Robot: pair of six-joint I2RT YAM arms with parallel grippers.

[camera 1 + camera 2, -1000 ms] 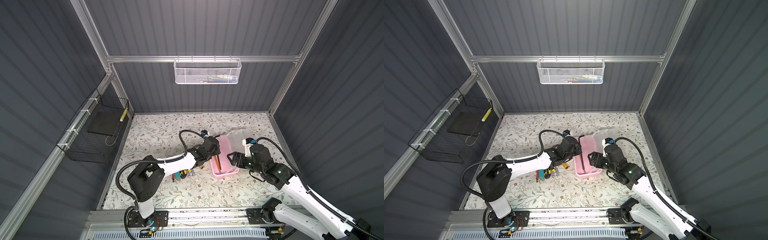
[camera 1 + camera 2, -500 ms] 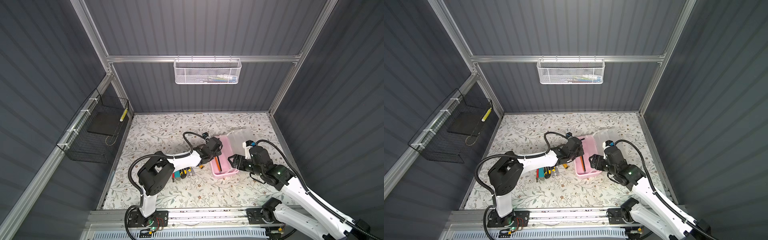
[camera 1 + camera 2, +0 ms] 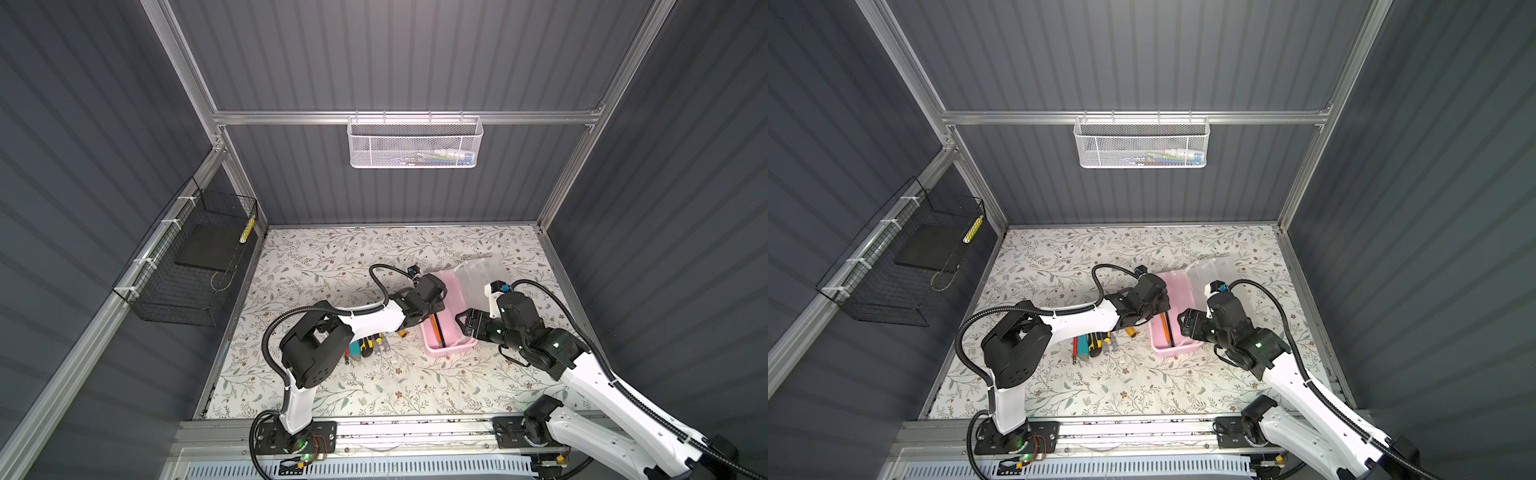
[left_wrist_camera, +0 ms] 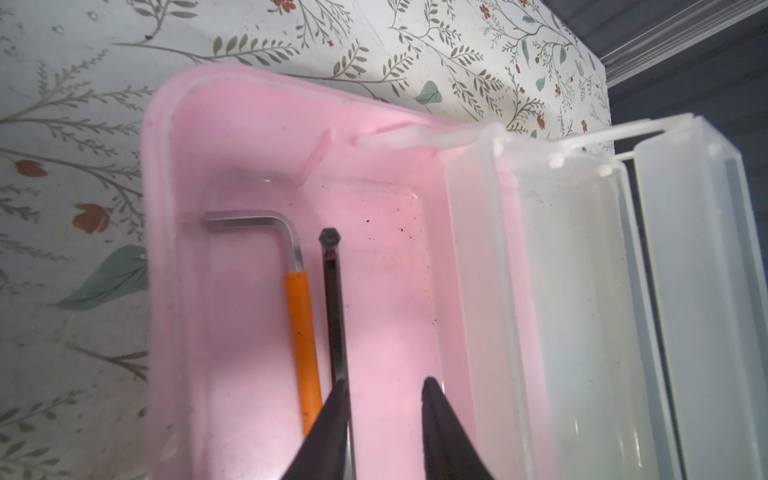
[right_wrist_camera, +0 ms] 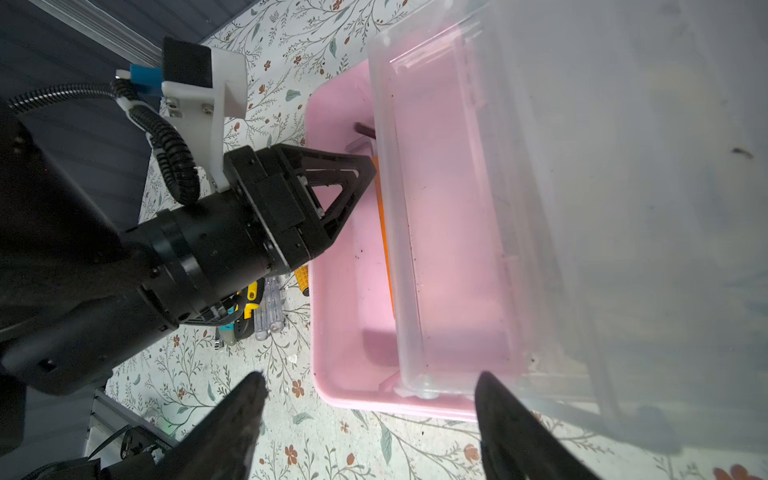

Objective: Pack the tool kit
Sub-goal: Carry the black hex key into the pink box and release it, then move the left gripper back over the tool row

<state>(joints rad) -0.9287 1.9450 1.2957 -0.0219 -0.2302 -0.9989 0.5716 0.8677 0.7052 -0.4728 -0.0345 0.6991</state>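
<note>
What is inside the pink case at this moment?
In the pink case lie an orange-sleeved hex key and a black hex key. Their far ends are hidden behind the left gripper.

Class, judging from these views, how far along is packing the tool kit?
Done: orange-sleeved hex key and black hex key lie in the pink case. In hand: apparently nothing; left gripper open above them, right gripper open nearby. Left: tools beside the case, lid open.
</note>
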